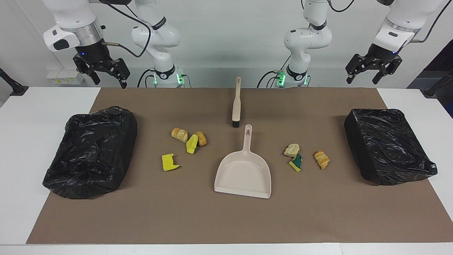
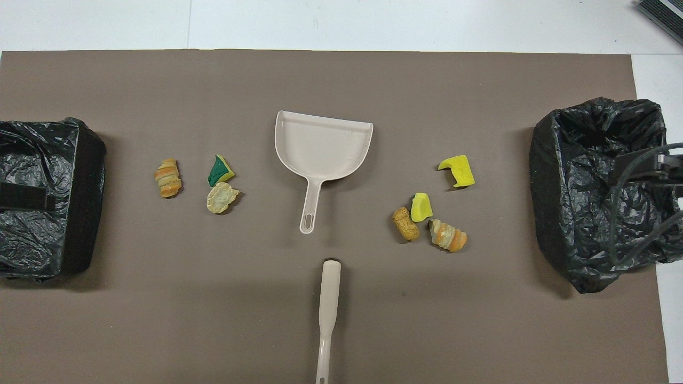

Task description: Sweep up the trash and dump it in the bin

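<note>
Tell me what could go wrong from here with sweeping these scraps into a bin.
The trash lies in two clusters either side of the dustpan: four scraps toward the right arm's end, three toward the left arm's. One sweep may miss a cluster.
The brush is narrow, so rounded pastry pieces could roll past it.
Both black-bagged bins have crumpled liners; dumped scraps might catch on a fold and fall outside.

White table (image 1: 21, 148) under brown mat (image 1: 226, 216) with dustpan (image 1: 244, 173), brush (image 1: 236, 104), scraps (image 1: 191, 144), two bins (image 1: 92, 150).
</note>
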`<act>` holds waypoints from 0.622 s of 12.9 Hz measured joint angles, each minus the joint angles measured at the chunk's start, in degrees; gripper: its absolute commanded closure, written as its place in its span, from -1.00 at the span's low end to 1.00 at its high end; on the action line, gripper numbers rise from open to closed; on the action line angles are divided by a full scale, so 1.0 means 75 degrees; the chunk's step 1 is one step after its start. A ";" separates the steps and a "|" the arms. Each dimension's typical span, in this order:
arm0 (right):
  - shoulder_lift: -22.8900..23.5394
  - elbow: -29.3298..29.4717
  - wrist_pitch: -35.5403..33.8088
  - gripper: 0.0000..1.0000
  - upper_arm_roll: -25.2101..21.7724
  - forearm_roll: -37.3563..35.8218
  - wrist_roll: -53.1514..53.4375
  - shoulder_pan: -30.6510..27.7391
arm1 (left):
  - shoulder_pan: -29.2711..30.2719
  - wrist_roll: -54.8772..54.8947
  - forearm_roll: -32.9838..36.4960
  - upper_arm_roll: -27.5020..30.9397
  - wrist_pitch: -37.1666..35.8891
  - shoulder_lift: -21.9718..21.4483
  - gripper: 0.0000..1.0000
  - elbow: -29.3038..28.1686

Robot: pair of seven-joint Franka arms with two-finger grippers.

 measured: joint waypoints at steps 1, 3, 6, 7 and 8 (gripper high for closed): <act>-0.0004 0.0003 -0.0086 -1.00 0.0000 0.0000 0.0000 0.0000 | -0.0017 -0.0001 -0.0001 -0.0028 -0.0006 -0.0001 -1.00 -0.0013; -0.0009 0.0004 -0.0087 -1.00 -0.0011 -0.0001 0.0000 -0.0011 | -0.0075 -0.0004 -0.0006 -0.0063 0.0018 -0.0004 -1.00 -0.0069; -0.0049 0.0005 -0.0127 -1.00 -0.0080 0.0000 -0.0031 -0.0028 | -0.0295 -0.0012 -0.0007 -0.0098 0.0498 -0.0008 -1.00 -0.0344; -0.0080 0.0006 -0.0127 -1.00 -0.0077 0.0003 -0.0115 -0.0026 | -0.0368 -0.0021 -0.0007 -0.0103 0.0592 -0.0010 -1.00 -0.0431; -0.0087 0.0006 -0.0127 -1.00 -0.0067 0.0007 -0.0228 -0.0023 | -0.0424 -0.0024 -0.0007 -0.0105 0.0607 -0.0022 -1.00 -0.0492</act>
